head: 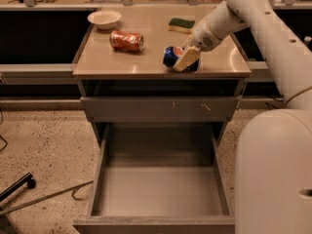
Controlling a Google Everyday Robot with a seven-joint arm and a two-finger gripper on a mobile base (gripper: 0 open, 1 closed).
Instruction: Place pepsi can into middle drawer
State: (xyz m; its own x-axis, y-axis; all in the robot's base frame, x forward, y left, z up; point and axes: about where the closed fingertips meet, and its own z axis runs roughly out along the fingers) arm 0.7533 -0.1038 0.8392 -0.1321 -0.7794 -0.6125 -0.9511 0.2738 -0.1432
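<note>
The pepsi can (170, 56), blue with a round logo, lies on its side on the tan cabinet top (122, 62), near the front edge and right of centre. My gripper (186, 57) reaches down from the right and sits right at the can, covering its right half. The can rests on the top and is not lifted. The middle drawer (100, 174), a wide grey tray with a flat bare floor, stands pulled out below, directly under and in front of the can.
An orange-red can (126, 40) lies on its side left of the pepsi can. A white bowl (104, 19) sits at the back left, a green sponge (181, 24) at the back. A closed drawer front with pale scratches (158, 108) is above the open drawer. My white body (273, 169) fills the right foreground.
</note>
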